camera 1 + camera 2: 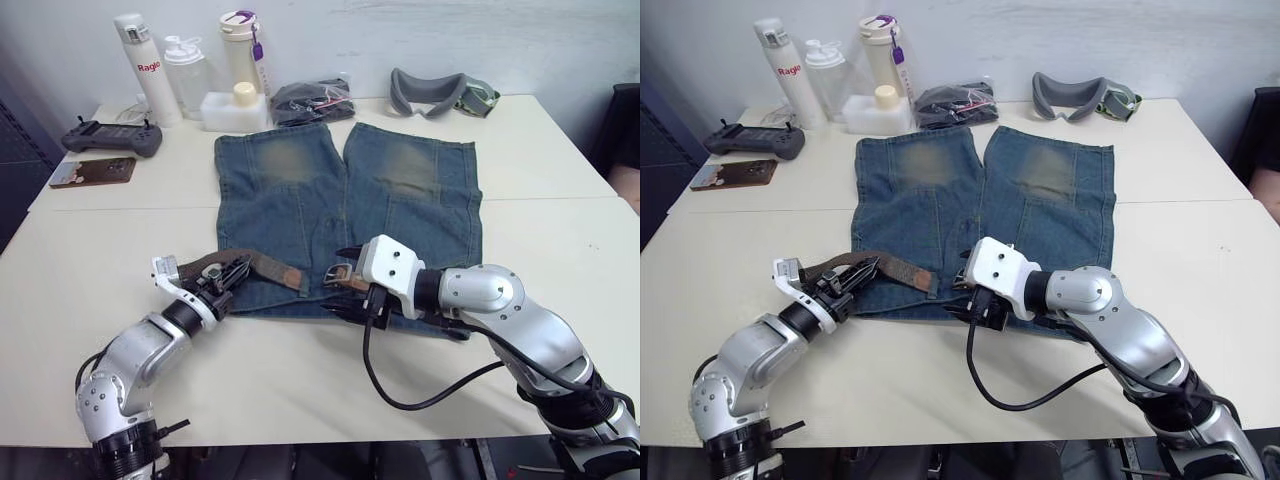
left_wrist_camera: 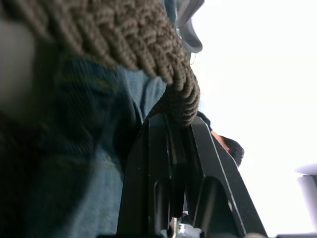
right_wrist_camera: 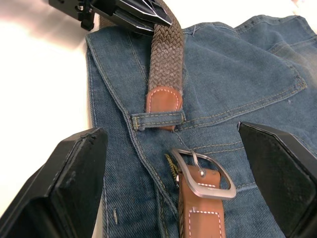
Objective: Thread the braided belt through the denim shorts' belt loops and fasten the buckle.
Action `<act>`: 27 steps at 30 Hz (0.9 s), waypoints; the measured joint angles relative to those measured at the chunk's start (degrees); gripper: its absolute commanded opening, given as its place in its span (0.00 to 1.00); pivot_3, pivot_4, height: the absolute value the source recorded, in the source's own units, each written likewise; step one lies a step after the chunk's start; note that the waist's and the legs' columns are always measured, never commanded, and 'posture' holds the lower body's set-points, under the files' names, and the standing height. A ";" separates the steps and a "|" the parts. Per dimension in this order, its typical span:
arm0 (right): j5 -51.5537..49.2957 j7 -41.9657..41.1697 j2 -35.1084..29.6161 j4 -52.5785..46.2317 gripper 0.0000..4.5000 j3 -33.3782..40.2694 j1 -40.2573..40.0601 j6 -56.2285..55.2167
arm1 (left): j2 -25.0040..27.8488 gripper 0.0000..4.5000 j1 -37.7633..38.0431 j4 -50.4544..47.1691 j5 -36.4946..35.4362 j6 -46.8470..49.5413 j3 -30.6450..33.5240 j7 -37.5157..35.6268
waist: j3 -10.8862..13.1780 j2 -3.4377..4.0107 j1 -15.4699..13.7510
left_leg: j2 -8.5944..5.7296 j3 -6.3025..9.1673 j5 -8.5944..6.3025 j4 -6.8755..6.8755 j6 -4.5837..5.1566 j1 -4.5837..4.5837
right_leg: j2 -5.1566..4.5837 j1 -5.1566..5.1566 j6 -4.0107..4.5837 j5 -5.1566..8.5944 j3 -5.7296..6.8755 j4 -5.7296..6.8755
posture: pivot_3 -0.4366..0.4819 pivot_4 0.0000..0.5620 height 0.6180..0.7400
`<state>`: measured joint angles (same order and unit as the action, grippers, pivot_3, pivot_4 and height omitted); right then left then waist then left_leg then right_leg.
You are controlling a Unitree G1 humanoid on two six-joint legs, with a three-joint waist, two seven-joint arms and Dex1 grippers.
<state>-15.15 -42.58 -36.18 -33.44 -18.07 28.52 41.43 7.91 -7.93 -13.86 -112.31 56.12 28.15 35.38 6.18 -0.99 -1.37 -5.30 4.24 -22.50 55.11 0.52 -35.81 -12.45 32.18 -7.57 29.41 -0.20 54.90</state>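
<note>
The braided belt (image 3: 166, 54) lies across the waistband of the denim shorts (image 1: 345, 200), which are spread flat on the pale worktop (image 1: 560, 260) with the legs pointing away from the robot. Its reddish-brown leather tip pokes just through one of the belt loops (image 3: 157, 119), and the buckle (image 3: 203, 171) sits just beside that loop on the denim. The left gripper (image 1: 228, 277) has its black fingers (image 2: 163, 163) closed on the woven strap near the shorts' left edge. The right gripper (image 3: 173, 178) hovers over the buckle with its fingers (image 3: 69, 178) spread wide, holding nothing.
</note>
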 measured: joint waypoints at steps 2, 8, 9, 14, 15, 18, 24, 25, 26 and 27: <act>0.05 0.00 0.00 0.00 0.99 -0.01 0.00 -0.02 | -0.78 0.00 1.02 -1.06 0.00 -0.25 -0.76 0.33 | 0.01 -0.02 -0.11 | 0.00 0.01 0.00 0.01 0.01 0.00 | 0.00 -0.04 0.04 0.02 0.02 -0.04 | 0.48 0.27 0.07; 0.68 0.05 0.00 0.00 0.99 -0.01 -0.40 0.03 | -3.10 0.00 3.33 -3.25 -0.04 -1.30 -2.29 3.01 | 0.00 -0.01 -0.05 | -0.01 -0.02 -0.04 0.01 0.07 0.01 | 0.00 -0.11 0.06 0.03 0.01 -0.16 | 0.48 0.27 0.07; 0.72 0.06 0.00 0.00 0.99 -0.01 -0.40 0.05 | -3.28 0.00 3.70 -3.57 -0.09 -1.29 -2.38 3.12 | 0.00 0.01 -0.04 | -0.01 -0.02 -0.04 0.01 0.07 0.01 | 0.00 -0.12 0.06 0.03 0.01 -0.17 | 0.48 0.27 0.07; 2.56 0.64 -0.23 -0.07 0.99 -0.62 -0.41 -0.86 | -5.04 0.00 3.97 -3.69 -0.13 -1.63 -2.67 3.75 | -0.04 0.06 -0.15 | -0.01 -0.03 -0.05 0.02 0.09 0.02 | 0.00 -0.21 0.07 0.03 0.02 -0.29 | 0.48 0.27 0.07; 5.34 1.38 -1.05 0.06 0.99 -2.02 -0.41 -3.08 | -5.25 0.00 3.73 -3.51 -0.13 -1.56 -2.93 3.81 | -0.06 0.11 -0.23 | -0.03 -0.03 -0.06 0.02 0.11 0.05 | -0.01 -0.25 0.08 0.04 0.03 -0.35 | 0.48 0.27 0.07; 18.10 5.02 -4.98 3.06 0.99 -7.09 -0.84 -14.92 | -5.36 0.00 2.76 -2.14 -0.15 -0.95 -4.10 3.84 | -0.09 0.21 -0.78 | -0.11 -0.03 -0.10 0.02 0.20 0.25 | -0.06 -0.41 0.07 0.03 0.09 -0.59 | 0.48 0.27 0.07; 33.11 10.22 -6.40 9.00 0.99 -10.39 -5.49 -32.81 | -5.36 0.00 1.51 -0.04 -0.56 0.23 -4.70 3.87 | -0.12 0.29 -1.78 | -0.18 -0.13 -0.24 0.16 0.40 0.42 | -0.07 -0.55 0.07 0.03 0.01 -0.69 | 0.48 0.27 0.07; 34.01 10.46 -6.36 9.20 0.99 -10.39 -5.71 -33.86 | -5.31 0.00 1.36 0.27 -0.64 0.31 -4.70 3.85 | -0.12 0.30 -1.83 | -0.17 -0.13 -0.24 0.17 0.40 0.44 | -0.07 -0.57 0.06 0.02 0.01 -0.67 | 0.48 0.27 0.07; 35.70 10.80 -6.36 9.47 0.99 -10.39 -6.06 -35.52 | -5.20 0.00 1.11 0.70 -0.77 0.55 -4.70 3.80 | -0.13 0.31 -1.92 | -0.17 -0.13 -0.24 0.19 0.40 0.44 | -0.07 -0.57 0.06 0.02 0.02 -0.65 | 0.48 0.27 0.07; 37.23 11.03 -6.36 9.73 0.99 -10.35 -6.44 -37.17 | -5.05 0.00 0.85 1.12 -0.88 0.85 -4.70 3.78 | -0.17 0.37 -2.04 | -0.17 -0.12 -0.24 0.19 0.39 0.44 | -0.07 -0.58 0.06 0.02 0.03 -0.64 | 0.48 0.27 0.07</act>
<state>22.08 -31.55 -42.54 -23.71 -28.42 22.08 4.26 2.86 -7.08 -12.74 -113.19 56.97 23.45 39.16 6.01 -0.62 -3.41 -5.46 4.11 -22.74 55.30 0.91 -35.37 -12.52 31.60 -7.51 29.43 -0.17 54.25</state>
